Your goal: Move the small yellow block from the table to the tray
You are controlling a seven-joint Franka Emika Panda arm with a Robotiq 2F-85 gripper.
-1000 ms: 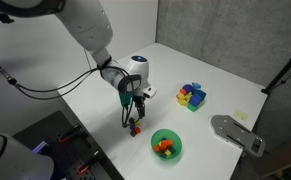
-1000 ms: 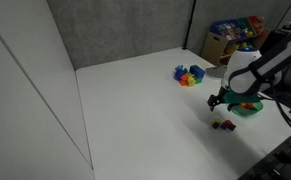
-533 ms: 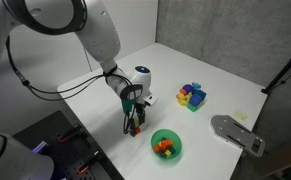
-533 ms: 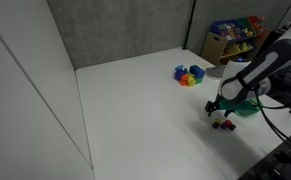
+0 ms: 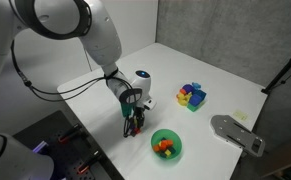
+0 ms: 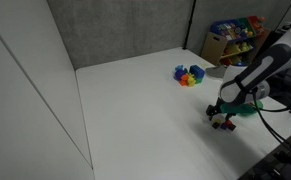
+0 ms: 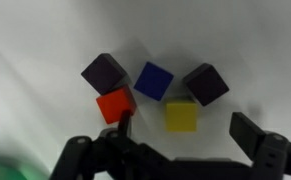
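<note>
Fingers (image 7: pixel 251 136) spread wide, low over the white tabletop (image 7: pixel 265 40), pinching nothing. Between them sits the small yellow block (image 7: pixel 181 116), flat on the tabletop and not in the tray. It is a cube with no long axis, its sides nearly square to the fingers. Just left of it in the wrist view is the red block (image 7: pixel 115 104), right by one fingertip. Beyond lie a blue block (image 7: pixel 153 80) and two dark purple blocks (image 7: pixel 105 72). The green bowl (image 5: pixel 167 146) stands near in an exterior view, and the colourful pile (image 5: pixel 191 96) is well apart.
</note>
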